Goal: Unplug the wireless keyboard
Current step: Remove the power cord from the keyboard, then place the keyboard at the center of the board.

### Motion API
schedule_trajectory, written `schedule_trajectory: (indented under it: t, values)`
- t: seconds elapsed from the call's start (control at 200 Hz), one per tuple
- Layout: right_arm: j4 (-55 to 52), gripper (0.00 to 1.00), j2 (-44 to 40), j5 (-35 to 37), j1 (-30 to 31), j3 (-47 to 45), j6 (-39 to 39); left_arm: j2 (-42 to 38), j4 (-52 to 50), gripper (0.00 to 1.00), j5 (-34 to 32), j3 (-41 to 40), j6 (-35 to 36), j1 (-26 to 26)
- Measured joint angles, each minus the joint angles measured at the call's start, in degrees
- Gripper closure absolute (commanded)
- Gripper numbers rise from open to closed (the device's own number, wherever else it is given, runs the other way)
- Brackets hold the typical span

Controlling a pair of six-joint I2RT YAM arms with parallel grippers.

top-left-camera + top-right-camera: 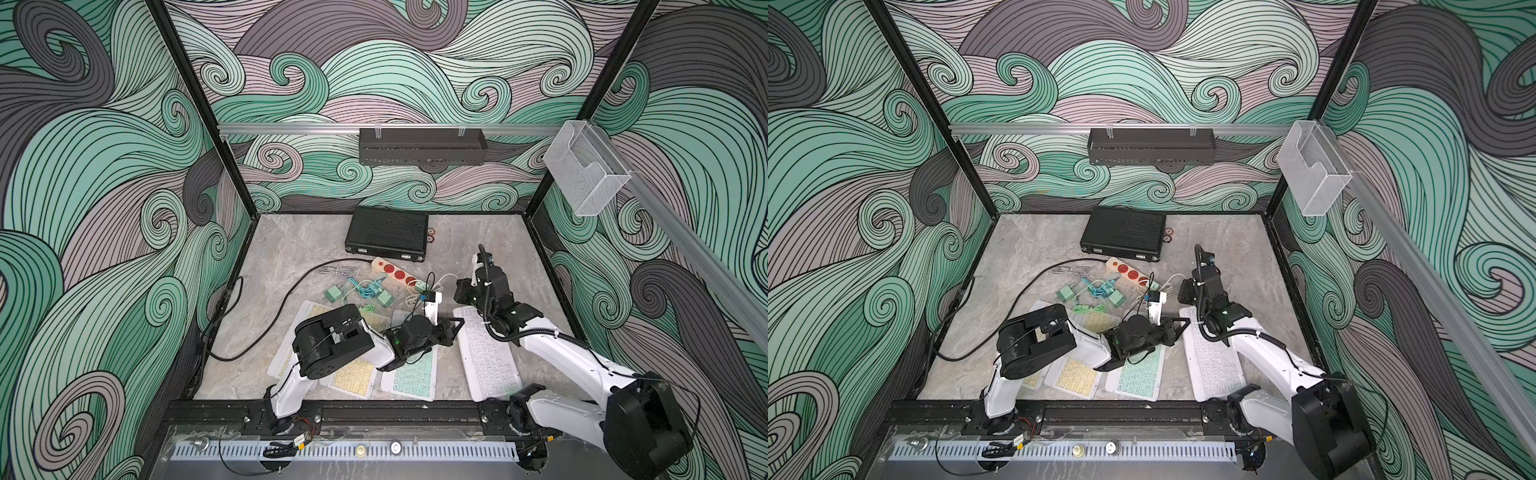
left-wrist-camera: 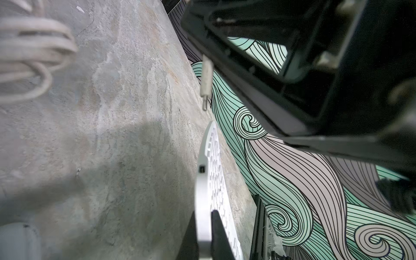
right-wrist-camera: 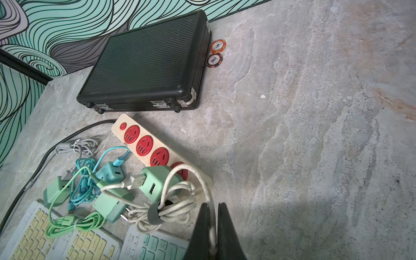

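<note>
- White keyboard (image 1: 490,361): is held with its far end raised off the table (image 1: 291,257), lower right of centre in both top views, just right of the green keyboard (image 1: 415,374).
- Left gripper (image 2: 203,216): fingers are clamped on the white keyboard's edge close to the port (image 2: 202,169), at bottom centre of the left wrist view. The port shows empty.
- Right gripper (image 3: 212,207): fingers are pinched tight on the cable (image 3: 180,170), at bottom centre of the right wrist view.
- Plug (image 2: 206,84): hangs free under the right gripper, well apart from the port, at upper centre of the left wrist view.
- Judgement: the plug is out. Setting the cable aside and letting go is what is left.
- Risk: the pinch is on thin round cord, not the plug body. The cord may slide through and drop the plug onto the keys.
- Risk: the cable's slack is tied in a bundle against the charger (image 3: 157,182) beside the strip (image 3: 144,144). A pull away would likely drag the bundle, charger or neighbouring cords.
- Risk: a left-arm move before its fingers part would shove the white keyboard into the green one.
- It cannot be told whether the cable's far end sits in the charger.
</note>
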Motion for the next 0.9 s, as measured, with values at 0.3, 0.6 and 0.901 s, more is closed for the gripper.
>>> schedule_trajectory:
  t: [0.3,0.6,0.901]
  values:
    - [-1.2,1.0,1.4,0.94,-0.15,0.0,1.49,0.87,-2.19,0.94,3.13,1.29,-0.59,1.81]
    - [-1.75,0.97,1.4,0.98,-0.22,0.02,1.66,0.83,-10.78,0.54,2.99,1.11,4.66,1.81]
    - [-1.84,0.93,1.01,0.98,-0.26,0.0,1.68,-9.73,-23.85,0.46,1.29,1.22,12.2,1.84]
